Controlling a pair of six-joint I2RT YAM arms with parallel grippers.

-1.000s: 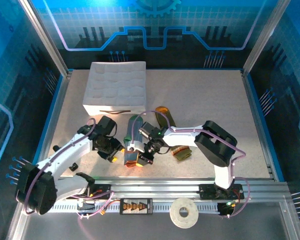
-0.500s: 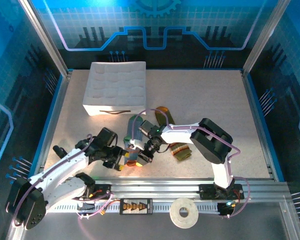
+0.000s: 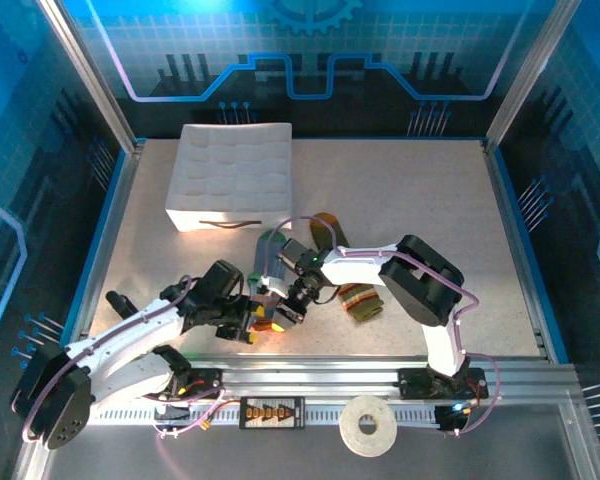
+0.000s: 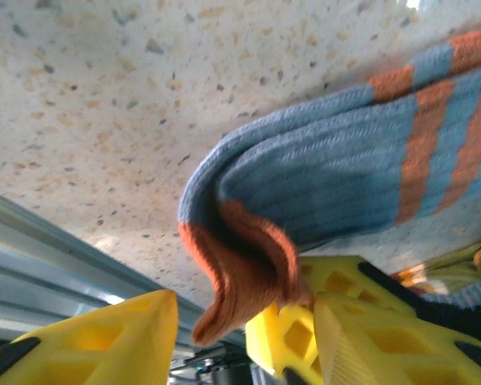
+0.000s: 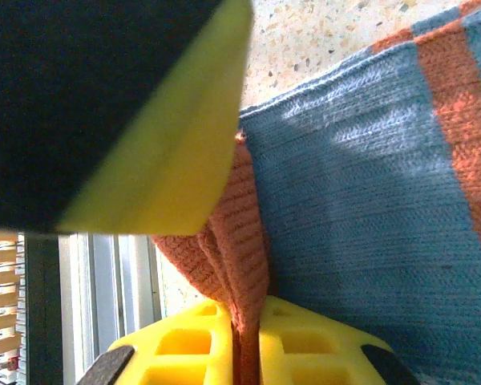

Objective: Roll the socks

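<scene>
The speckled table (image 3: 420,200) is seen from above with the white gridded tray (image 3: 230,170) at its far left, well apart from the work. Compared with 1 second ago, the left arm is swung in from the sock's left side, and its gripper is brought right up to the near end of the grey-blue sock (image 4: 329,176), which is laid lengthwise near the table's front, between the 2 arms. The olive-green sock (image 3: 362,303) is left flat just to the right, partly under the right arm. In the wrist views, the sock's orange cuff (image 4: 244,265) is shown lifted off the table and folded. It is pinched between the closed fingers of the right gripper (image 5: 244,329), while the left gripper (image 4: 244,301) is held with jaws wide, 1 finger on either side of the cuff, nothing gripped. The change is judged to mean that the roll is at its very start: the first fold is held by 1 gripper and a second hold is being prepared. Little room is left at the near edge, where the aluminium rail (image 3: 310,375) is set just beside the cuff; open table is offered toward the far side and to the right.
</scene>
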